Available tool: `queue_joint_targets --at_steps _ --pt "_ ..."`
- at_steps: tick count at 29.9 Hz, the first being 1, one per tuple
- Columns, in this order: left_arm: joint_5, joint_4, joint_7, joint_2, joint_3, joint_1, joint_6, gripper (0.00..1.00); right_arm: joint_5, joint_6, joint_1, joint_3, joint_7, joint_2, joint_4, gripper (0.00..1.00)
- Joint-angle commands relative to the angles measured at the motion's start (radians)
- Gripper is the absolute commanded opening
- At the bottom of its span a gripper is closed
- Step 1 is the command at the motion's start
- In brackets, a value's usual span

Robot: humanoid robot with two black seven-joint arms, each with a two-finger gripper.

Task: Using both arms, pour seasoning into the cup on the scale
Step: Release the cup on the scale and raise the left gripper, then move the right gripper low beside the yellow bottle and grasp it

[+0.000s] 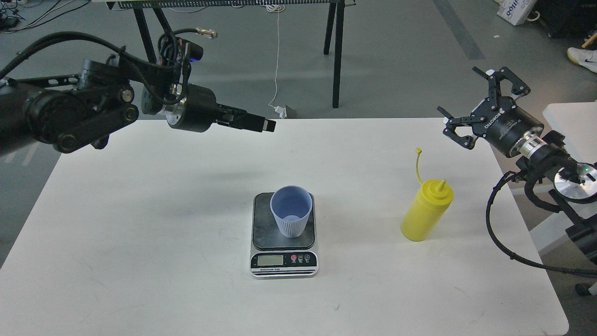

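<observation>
Table (140, 233): white, rectangular; carries all task items.
Scale (284, 252): centre of the table, nearer the front edge; display strip faces front.
Cup (291, 211): upright on the scale's dark plate, mouth open upward.
Seasoning bottle (426, 211): upright on the table, right of the scale, well apart from it; cap strap sticks up.
Left gripper (267, 125): above the rear edge, seen side-on; jaw state cannot be told.
Right gripper (471, 105): above the right rear corner, jaws spread, holding nothing.
</observation>
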Motion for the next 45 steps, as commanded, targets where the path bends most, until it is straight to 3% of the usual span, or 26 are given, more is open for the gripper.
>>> queue_joint_targets --at_steps 1,5,7,11,18,21,35,45 --pt "-0.180 0.096 0.000 0.046 -0.076 0.011 0.000 0.99 0.142 0.000 -0.007 0.035 -0.103 -0.098 0.070 1.00" --pt "-0.315 0.183 0.000 0.058 -0.101 0.079 0.000 0.99 0.562 0.000 -0.091 0.041 -0.267 -0.222 0.173 1.00" --pt "-0.331 0.191 0.000 0.058 -0.101 0.120 0.000 0.99 0.728 0.000 -0.154 0.041 -0.304 -0.288 0.219 1.00" --pt "-0.345 0.191 0.000 0.058 -0.108 0.162 0.000 0.99 0.848 0.000 -0.335 0.042 -0.304 -0.368 0.280 1.00" --pt "-0.398 0.191 0.000 0.051 -0.116 0.228 0.000 0.99 0.853 0.000 -0.656 0.030 -0.311 -0.368 0.312 1.00" --pt "-0.397 0.191 0.000 0.052 -0.116 0.246 0.000 0.99 0.841 0.000 -0.714 0.019 -0.314 -0.357 0.306 1.00" --pt "-0.392 0.191 0.000 0.057 -0.111 0.251 0.000 0.99 0.675 0.000 -0.625 -0.016 -0.326 -0.100 0.149 1.00" --pt "-0.392 0.191 0.000 0.057 -0.111 0.266 0.000 0.99 0.594 0.000 -0.550 -0.018 -0.324 0.011 0.059 1.00"
